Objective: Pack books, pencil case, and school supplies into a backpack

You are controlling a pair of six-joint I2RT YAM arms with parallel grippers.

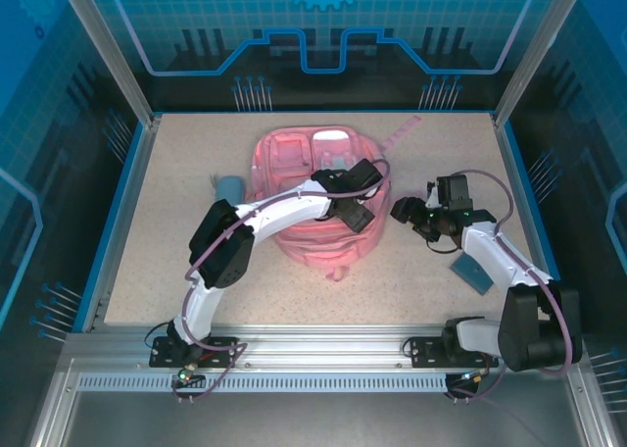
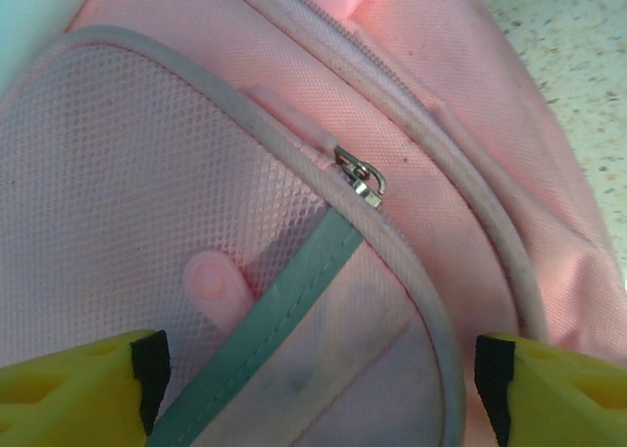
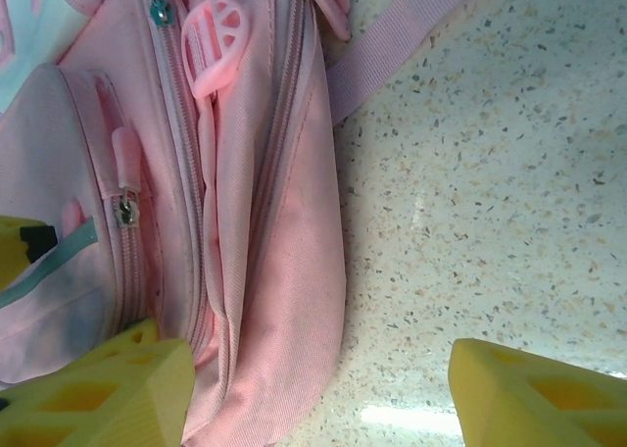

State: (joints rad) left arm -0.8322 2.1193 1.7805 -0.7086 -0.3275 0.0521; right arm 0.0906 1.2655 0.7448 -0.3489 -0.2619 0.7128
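Backpack [image 1: 284, 158] lies flat, front face up, mid-worktop [image 1: 176, 261] toward the far edge, so its pockets and zippers are reachable from above. Left gripper [image 2: 318, 373] hovers over the mesh front pocket, fingers apart, with only fabric beneath the gap. The zipper pull [image 2: 361, 178] sits just ahead of it, so the gripper is likely lined up to take the pull; whether that pocket is open cannot be told. Right gripper [image 3: 318, 383] also has its fingers apart, one over the backpack's right side seam and one over bare worktop, probably placed to steady the bag. Light blue pencil case [image 1: 229, 186] lies just beside the backpack's left side. A flat blue book [image 1: 472, 272] lies toward the right edge beside the right arm. Both are unpacked.
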